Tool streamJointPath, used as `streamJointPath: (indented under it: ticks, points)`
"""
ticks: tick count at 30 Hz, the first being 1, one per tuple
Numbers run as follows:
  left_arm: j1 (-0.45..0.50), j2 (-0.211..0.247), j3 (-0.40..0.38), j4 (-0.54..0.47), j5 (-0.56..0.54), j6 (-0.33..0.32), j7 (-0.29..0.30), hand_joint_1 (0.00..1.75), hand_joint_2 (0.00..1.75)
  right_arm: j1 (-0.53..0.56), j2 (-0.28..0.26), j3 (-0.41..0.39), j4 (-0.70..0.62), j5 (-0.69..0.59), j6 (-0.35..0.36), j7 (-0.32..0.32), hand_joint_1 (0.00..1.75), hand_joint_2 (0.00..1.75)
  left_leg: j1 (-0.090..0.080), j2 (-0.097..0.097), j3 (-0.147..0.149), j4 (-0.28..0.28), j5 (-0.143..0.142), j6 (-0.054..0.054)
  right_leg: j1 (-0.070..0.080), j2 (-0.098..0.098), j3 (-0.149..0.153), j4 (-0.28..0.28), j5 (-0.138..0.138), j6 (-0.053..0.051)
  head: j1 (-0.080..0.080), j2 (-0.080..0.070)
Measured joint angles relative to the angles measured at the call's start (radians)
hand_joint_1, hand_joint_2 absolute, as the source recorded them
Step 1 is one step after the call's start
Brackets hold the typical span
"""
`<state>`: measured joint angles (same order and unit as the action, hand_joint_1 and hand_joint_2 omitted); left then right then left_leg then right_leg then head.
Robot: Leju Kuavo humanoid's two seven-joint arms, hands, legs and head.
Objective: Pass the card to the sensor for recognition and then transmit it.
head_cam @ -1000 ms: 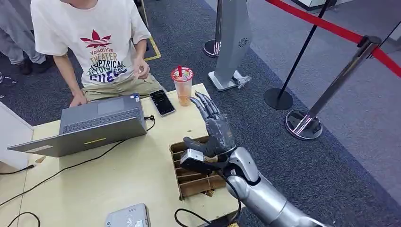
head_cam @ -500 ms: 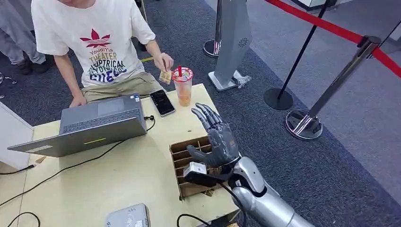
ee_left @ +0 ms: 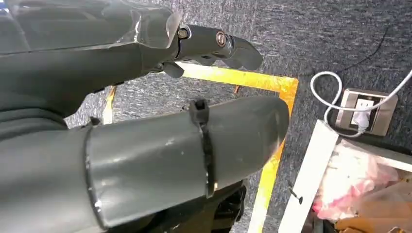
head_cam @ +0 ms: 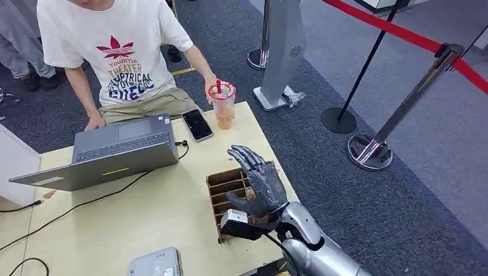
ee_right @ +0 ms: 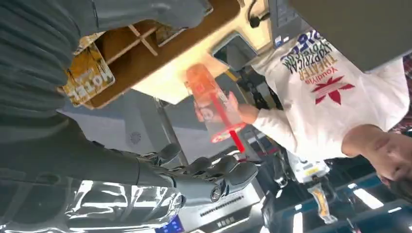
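Observation:
My right hand (head_cam: 257, 181) hovers with fingers spread and nothing in it, above a slotted cardboard box (head_cam: 223, 194) at the table's right edge. In the right wrist view the same hand (ee_right: 97, 160) shows its fingers (ee_right: 214, 179) stretched out, and a yellow card (ee_right: 87, 80) printed "HOTEL" lies at the box's (ee_right: 136, 39) edge. A grey-white sensor unit (head_cam: 155, 263) sits at the near table edge. My left hand (ee_left: 97, 68) hangs beside the body over the carpet, fingers loose and holding nothing.
A person in a white T-shirt (head_cam: 121, 52) sits behind the table, one hand on a drink cup (head_cam: 222, 103) with a red straw. A laptop (head_cam: 115, 149), a phone (head_cam: 197, 124) and cables lie on the table. Stanchions (head_cam: 368, 149) with red tape stand to the right.
My right hand has drawn back and lowered over the cardboard box. The person raised a small card beside the cup, and that hand now sits behind the cup.

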<state>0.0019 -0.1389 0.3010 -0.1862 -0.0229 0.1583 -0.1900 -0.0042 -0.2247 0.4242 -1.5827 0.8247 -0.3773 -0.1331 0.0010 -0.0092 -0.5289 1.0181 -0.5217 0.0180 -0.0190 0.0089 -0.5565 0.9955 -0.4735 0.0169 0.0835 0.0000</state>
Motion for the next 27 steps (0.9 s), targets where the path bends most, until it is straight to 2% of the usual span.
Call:
streamJointPath:
  ticks: [5, 7, 8, 11, 12, 16, 19, 24, 26, 27]
  points:
    - [0.000, 0.002, 0.000, 0.000, -0.002, -0.002, 0.003, 0.00, 0.00, -0.001, 0.000, 0.001, 0.035, -0.018, 0.003, -0.003, 0.37, 1.75, 0.000, 0.000, 0.000, 0.000, 0.000, 0.000, 0.000, 0.000, 0.000, 0.000, 0.000, 0.000, 0.000, 0.000]
    - [0.000, 0.002, 0.000, 0.000, -0.003, -0.002, 0.003, 0.00, 0.00, -0.001, 0.000, 0.001, 0.043, -0.018, 0.004, -0.003, 0.40, 1.75, 0.000, 0.000, 0.000, 0.000, 0.000, 0.000, 0.000, 0.000, 0.000, 0.000, 0.000, 0.000, 0.000, 0.000]
    - [0.000, 0.002, 0.000, 0.000, -0.003, -0.002, 0.003, 0.00, 0.00, -0.001, 0.000, 0.001, 0.045, -0.018, 0.005, -0.004, 0.47, 1.75, 0.000, 0.000, 0.000, 0.000, 0.000, 0.000, 0.000, 0.000, 0.000, 0.000, 0.000, 0.000, 0.000, 0.000]
    - [0.000, 0.004, 0.000, 0.000, -0.003, -0.005, 0.006, 0.00, 0.00, -0.008, 0.000, 0.001, 0.064, -0.028, 0.011, -0.009, 0.45, 1.75, 0.000, 0.000, 0.000, 0.000, 0.000, 0.000, 0.000, 0.000, 0.000, 0.000, 0.000, 0.000, 0.000, 0.000]
    - [0.000, 0.005, 0.000, 0.000, -0.003, -0.009, 0.007, 0.00, 0.00, -0.013, 0.000, 0.001, 0.075, -0.038, 0.014, -0.012, 0.54, 1.75, 0.000, 0.000, 0.000, 0.000, 0.000, 0.000, 0.000, 0.000, 0.000, 0.000, 0.000, 0.000, 0.000, 0.000]
    - [0.000, 0.008, 0.000, 0.000, -0.003, -0.012, 0.008, 0.00, 0.00, -0.027, 0.000, 0.001, 0.111, -0.052, 0.014, -0.018, 0.54, 1.75, 0.000, 0.000, 0.000, 0.000, 0.000, 0.000, 0.000, 0.000, 0.000, 0.000, 0.000, 0.000, 0.000, 0.000]
    - [-0.001, 0.010, 0.000, 0.000, -0.007, -0.016, 0.008, 0.00, 0.00, -0.038, 0.000, 0.001, 0.143, -0.069, 0.011, -0.019, 0.68, 1.75, 0.000, 0.000, 0.000, 0.000, 0.000, 0.000, 0.000, 0.000, 0.000, 0.000, 0.000, 0.000, 0.000, 0.000]
    - [-0.001, 0.015, -0.002, 0.000, -0.012, -0.021, 0.008, 0.00, 0.00, -0.049, -0.004, 0.001, 0.185, -0.076, 0.001, -0.017, 0.65, 1.75, 0.000, 0.000, 0.000, 0.000, 0.000, 0.000, 0.000, 0.000, 0.000, 0.000, 0.000, 0.000, 0.000, 0.000]
    - [-0.001, 0.018, -0.002, 0.000, -0.012, -0.021, 0.008, 0.00, 0.00, -0.049, -0.006, 0.001, 0.194, -0.076, -0.001, -0.016, 0.66, 1.75, 0.000, 0.000, 0.000, 0.000, 0.000, 0.000, 0.000, 0.000, 0.000, 0.000, 0.000, 0.000, 0.000, 0.000]
    - [-0.001, 0.019, -0.002, 0.000, -0.012, -0.021, 0.008, 0.00, 0.00, -0.049, -0.008, 0.001, 0.198, -0.076, -0.001, -0.016, 0.73, 1.75, 0.000, 0.000, 0.000, 0.000, 0.000, 0.000, 0.000, 0.000, 0.000, 0.000, 0.000, 0.000, 0.000, 0.000]
